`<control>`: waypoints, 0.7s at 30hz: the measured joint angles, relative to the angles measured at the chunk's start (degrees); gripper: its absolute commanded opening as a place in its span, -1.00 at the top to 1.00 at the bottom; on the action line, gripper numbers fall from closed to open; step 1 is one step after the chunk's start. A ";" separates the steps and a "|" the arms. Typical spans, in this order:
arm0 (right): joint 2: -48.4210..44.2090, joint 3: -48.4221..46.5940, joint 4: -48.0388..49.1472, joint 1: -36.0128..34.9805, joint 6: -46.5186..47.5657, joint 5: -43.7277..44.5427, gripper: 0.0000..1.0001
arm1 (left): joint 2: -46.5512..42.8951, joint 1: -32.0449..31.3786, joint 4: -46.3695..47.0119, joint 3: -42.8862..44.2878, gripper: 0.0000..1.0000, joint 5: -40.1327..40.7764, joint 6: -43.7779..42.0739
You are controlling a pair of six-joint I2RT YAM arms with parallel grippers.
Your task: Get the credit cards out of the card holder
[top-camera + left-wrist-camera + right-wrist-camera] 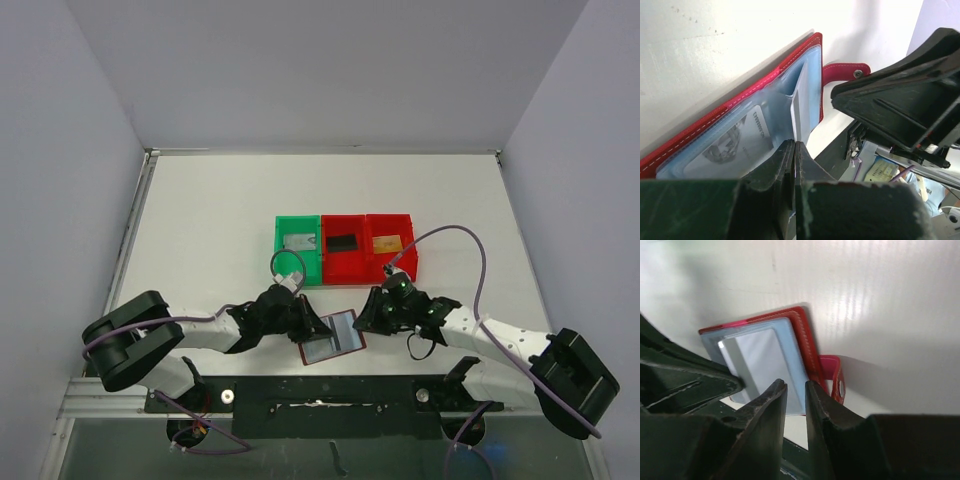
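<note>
Looking down first on a broad white table (pixel 220 200) closed in by pale walls. Seeing two jointed white-and-black arms, a left arm (pixel 200 332) and a right arm (pixel 490 340), reaching inward from the near edge and almost meeting at the middle. Finding beyond them three small open plastic bins standing in a touching row: a green bin (pixel 279 250), a middle red bin (pixel 343 265) and a right red bin (pixel 390 220). Spotting the dark red folding card holder (pixel 335 340) with pale blue-grey inner pockets lying open on the table, just in front of the bins, close to the near edge and between the two hands. Catching the left hand (pixel 793 147) pressing its black fingers fully together on the near edge of one pocket leaf of the card holder, holding that leaf raised above the rest. Catching the right hand (pixel 796 387) hovering just beside the holder's right edge, fingers parted by only a slim gap and gripping nothing. Making out one thin rectangular credit card lying in each bin: a silver-grey card (pixel 300 241) in the green bin, a black card (pixel 343 242) in the middle red bin, a gold-orange card (pixel 387 243) in the right red bin. Noticing one more pale card (pixel 765 357) sitting inside a pocket of the holder. Picking out last the small red closing tab (pixel 845 72) with its metal stud (pixel 857 74), sticking out from the holder's side.
</note>
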State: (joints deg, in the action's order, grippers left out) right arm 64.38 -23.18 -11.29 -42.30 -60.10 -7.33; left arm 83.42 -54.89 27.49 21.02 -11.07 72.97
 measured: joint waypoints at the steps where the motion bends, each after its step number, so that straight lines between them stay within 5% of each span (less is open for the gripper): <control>1: -0.26 -0.22 0.11 0.00 0.33 -0.26 0.52 | 0.09 0.00 0.02 0.00 1.00 -0.11 -0.07; 10: 5.35 -3.26 6.93 -1.92 1.66 -4.26 0.51 | 1.05 0.15 0.35 0.02 0.99 -0.92 -0.11; 16: 11.45 -4.48 7.37 -2.45 1.29 -4.31 0.50 | 1.03 0.26 0.09 0.02 0.79 -0.94 -0.17; 21: 11.61 -4.46 7.50 -2.47 0.52 -4.04 0.50 | 0.90 0.26 0.20 0.02 0.87 -0.96 -0.15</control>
State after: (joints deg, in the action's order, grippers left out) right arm 75.99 -27.64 -3.79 -44.77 -59.57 -11.38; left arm 84.31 -54.63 27.68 21.04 -12.03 72.82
